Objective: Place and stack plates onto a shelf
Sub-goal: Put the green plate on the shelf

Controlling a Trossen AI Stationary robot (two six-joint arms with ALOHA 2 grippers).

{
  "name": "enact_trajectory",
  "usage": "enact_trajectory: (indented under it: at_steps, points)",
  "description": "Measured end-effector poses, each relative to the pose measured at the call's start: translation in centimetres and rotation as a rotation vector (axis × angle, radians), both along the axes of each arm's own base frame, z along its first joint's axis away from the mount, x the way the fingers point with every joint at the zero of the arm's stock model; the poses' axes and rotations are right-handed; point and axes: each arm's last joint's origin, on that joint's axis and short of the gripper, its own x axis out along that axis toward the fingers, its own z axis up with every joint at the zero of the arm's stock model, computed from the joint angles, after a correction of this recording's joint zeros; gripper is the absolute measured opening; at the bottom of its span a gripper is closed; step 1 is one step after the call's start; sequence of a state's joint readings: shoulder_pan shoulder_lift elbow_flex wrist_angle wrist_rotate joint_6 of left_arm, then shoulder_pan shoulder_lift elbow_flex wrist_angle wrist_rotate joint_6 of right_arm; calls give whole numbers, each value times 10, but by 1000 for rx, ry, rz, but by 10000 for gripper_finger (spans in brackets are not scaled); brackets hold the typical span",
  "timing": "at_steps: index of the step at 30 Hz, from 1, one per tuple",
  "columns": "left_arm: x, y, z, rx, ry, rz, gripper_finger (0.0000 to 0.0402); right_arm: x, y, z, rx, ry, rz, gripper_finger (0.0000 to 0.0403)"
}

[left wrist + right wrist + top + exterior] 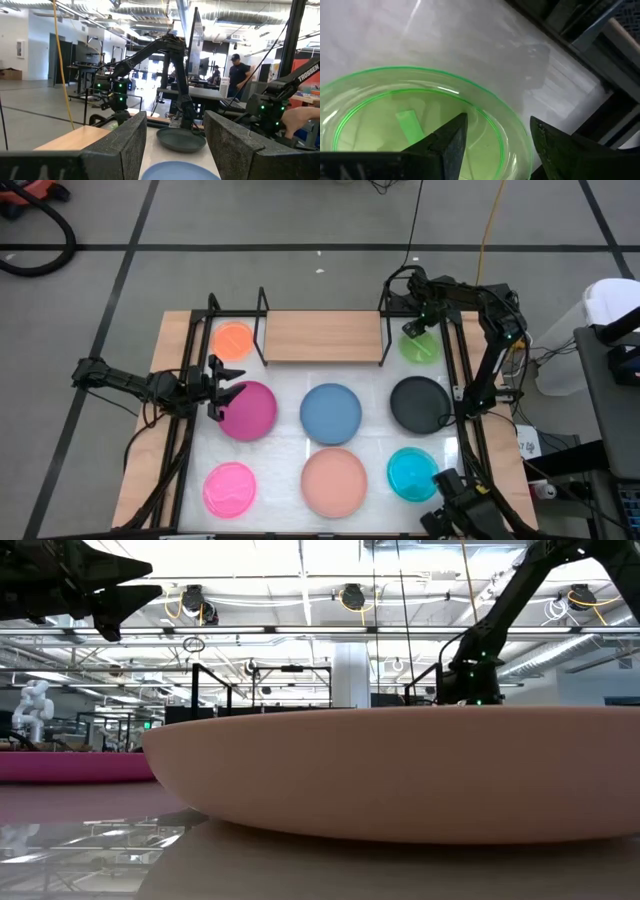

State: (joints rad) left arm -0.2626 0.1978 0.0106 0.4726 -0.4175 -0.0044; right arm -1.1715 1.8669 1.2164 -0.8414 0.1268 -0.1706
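The shelf point(322, 337) is a light-brown board at the table's far side, and nothing lies on it. The orange plate point(234, 340) sits left of the shelf and the green plate point(420, 345) right of it. Magenta point(248, 410), blue point(331, 412) and black point(420, 403) plates form the middle row. Pink point(230, 487), salmon point(334, 480) and cyan point(412, 474) plates form the near row. My left gripper point(222, 388) hovers open, level, at the magenta plate's left edge. My right gripper point(495, 145) is open and points down. One finger is inside the green plate's rim point(517, 135) and one outside. My right gripper straddles the far rim point(517, 135) of the green plate from above; I cannot tell whether its fingers touch it. The plate lies flat on the table.
Thin black rod uprights point(262, 330) stand at both ends of the shelf. Black frame rails point(185, 430) run along the table's left and right sides. In the low view the salmon plate point(400, 775) fills the foreground. People point(240, 75) stand in the room beyond.
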Motion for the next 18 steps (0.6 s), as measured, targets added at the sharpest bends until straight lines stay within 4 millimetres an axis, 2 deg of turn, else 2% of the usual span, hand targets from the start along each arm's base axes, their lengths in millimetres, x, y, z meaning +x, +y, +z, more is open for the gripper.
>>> enact_trajectory:
  at_steps: [5,18]
  points:
    - [0,0,0,0,1,0,202,1,-4,6,-71,-28,-38,199]
    - [0,0,0,0,0,0,202,2,-5,6,-92,-40,-94,199]
